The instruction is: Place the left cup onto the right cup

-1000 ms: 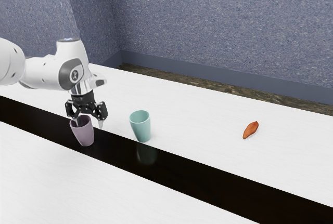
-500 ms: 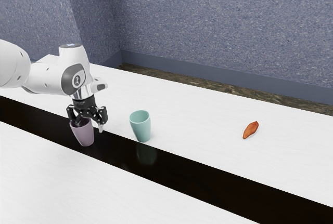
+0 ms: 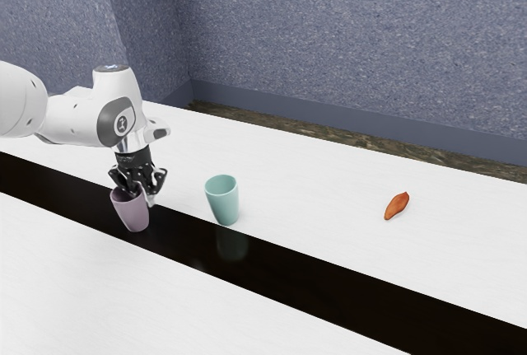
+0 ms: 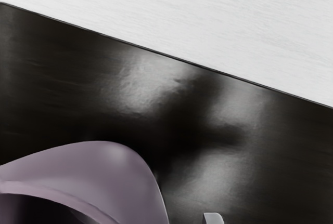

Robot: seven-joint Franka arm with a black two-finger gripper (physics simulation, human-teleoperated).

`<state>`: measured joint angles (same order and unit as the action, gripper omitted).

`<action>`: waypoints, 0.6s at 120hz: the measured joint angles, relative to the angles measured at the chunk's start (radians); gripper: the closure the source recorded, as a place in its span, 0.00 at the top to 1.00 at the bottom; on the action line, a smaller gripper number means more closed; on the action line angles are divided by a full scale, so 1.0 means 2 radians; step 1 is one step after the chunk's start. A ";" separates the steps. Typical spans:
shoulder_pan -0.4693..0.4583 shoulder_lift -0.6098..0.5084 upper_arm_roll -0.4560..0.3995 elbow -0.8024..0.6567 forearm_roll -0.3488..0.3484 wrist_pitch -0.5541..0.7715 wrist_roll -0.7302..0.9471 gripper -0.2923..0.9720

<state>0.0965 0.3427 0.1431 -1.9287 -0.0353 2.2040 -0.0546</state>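
Note:
The purple cup (image 3: 132, 213) stands upright on the black strip (image 3: 329, 281) at the exterior view's left. My gripper (image 3: 140, 193) points down onto the side of its rim nearest the teal cup. Its fingers have drawn together, one inside the cup and one outside, and grip the wall between them. The teal cup (image 3: 222, 198) stands upright a short way toward the exterior view's right, apart from the gripper. In the wrist view the purple cup (image 4: 88, 177) curves large just under my hand, over the glossy black strip (image 4: 104, 94).
A small orange, sweet-potato-shaped object (image 3: 396, 205) lies on the white table (image 3: 329, 174) far to the exterior view's right. Grey walls rise behind the table's far edge. The black strip runs diagonally across the tabletop.
My gripper came down over the purple cup's rim, and its fingers went from wide apart to closed on the cup's wall. Both cups have stayed in place.

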 joint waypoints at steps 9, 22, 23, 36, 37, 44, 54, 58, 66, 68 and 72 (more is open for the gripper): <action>0.000 -0.001 0.001 0.001 0.001 0.000 0.001 0.23; 0.000 -0.001 0.002 0.003 0.002 0.000 0.001 0.20; 0.000 -0.001 0.002 0.003 0.003 0.000 0.002 0.19; -0.002 -0.002 0.002 0.004 0.003 0.000 0.007 0.17; -0.002 -0.002 0.002 0.004 0.003 0.000 0.007 0.17; -0.002 -0.005 0.003 0.004 0.004 0.000 0.009 0.17; -0.005 -0.014 0.003 0.004 0.005 0.000 0.011 0.16; -0.007 -0.019 0.003 0.004 0.005 0.000 0.012 0.16; -0.012 -0.030 0.004 0.004 0.006 -0.002 0.014 0.16; -0.013 -0.034 0.004 0.004 0.007 -0.002 0.014 0.16; -0.017 -0.040 0.004 0.004 0.007 -0.003 0.015 0.15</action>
<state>0.0631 0.2628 0.1512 -1.9207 -0.0212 2.1971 -0.0247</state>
